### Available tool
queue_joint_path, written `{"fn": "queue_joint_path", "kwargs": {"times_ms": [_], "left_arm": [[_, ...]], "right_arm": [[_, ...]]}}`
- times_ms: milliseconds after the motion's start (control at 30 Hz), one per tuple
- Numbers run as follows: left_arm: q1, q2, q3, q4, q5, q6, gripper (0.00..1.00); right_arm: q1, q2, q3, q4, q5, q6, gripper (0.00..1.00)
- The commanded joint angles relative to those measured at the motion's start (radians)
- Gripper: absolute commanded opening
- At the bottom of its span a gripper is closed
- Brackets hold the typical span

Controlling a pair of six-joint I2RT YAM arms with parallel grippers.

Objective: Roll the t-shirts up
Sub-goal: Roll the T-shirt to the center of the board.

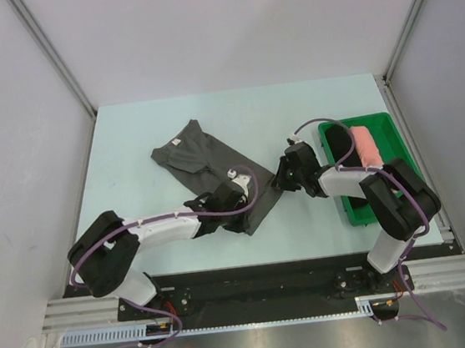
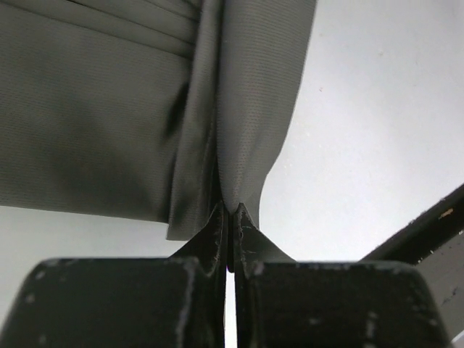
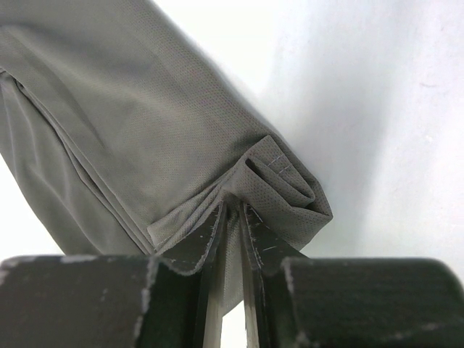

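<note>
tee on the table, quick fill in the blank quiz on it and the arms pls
1. The tee spread on the table is dark ____.
2. The left pincer is ____ on it.
3. The right pincer is shut on the ____ too.
4. A pink roll sits in the ____ tray.
Missing: grey; shut; tee; green

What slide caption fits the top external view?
Left gripper and right gripper each pinch the near end of the grey t-shirt; black roll and pink roll sit in the green tray.
</note>
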Motion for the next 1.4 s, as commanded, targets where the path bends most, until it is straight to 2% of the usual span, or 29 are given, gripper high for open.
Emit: {"fn": "queue_joint_path", "kwargs": {"times_ms": [0,300,500,867,1067,1100,1233,1367], "left_arm": [[0.026,0.012,-0.016,0.056,0.048,-0.028,0.0],[0.066,0.023,-0.059,0.129,0.18,-0.078,0.0],[0.08,0.04,-0.104,0.251,0.321,-0.155,0.0],[0.123,0.041,-0.127,0.283,0.367,-0.175,0.0],[0.147,0.009,-0.136,0.266,0.356,-0.169,0.17],[0.149,-0.003,-0.136,0.245,0.332,-0.163,0.26],[0.149,-0.064,-0.112,0.176,0.27,-0.115,0.34],[0.147,-0.101,-0.073,0.117,0.237,-0.083,0.46]], "right_arm": [[-0.014,-0.005,0.03,-0.008,0.014,-0.017,0.18],[-0.011,-0.064,0.032,-0.014,0.029,-0.038,0.24],[-0.008,-0.078,0.032,-0.01,0.041,-0.043,0.25],[-0.019,0.007,0.06,-0.011,0.044,-0.047,0.24],[-0.017,0.049,0.092,-0.065,0.081,-0.047,0.24],[-0.017,0.05,0.095,-0.07,0.084,-0.044,0.23],[-0.017,0.064,0.107,-0.094,0.092,-0.044,0.23],[-0.019,0.072,0.113,-0.108,0.098,-0.041,0.22]]}}
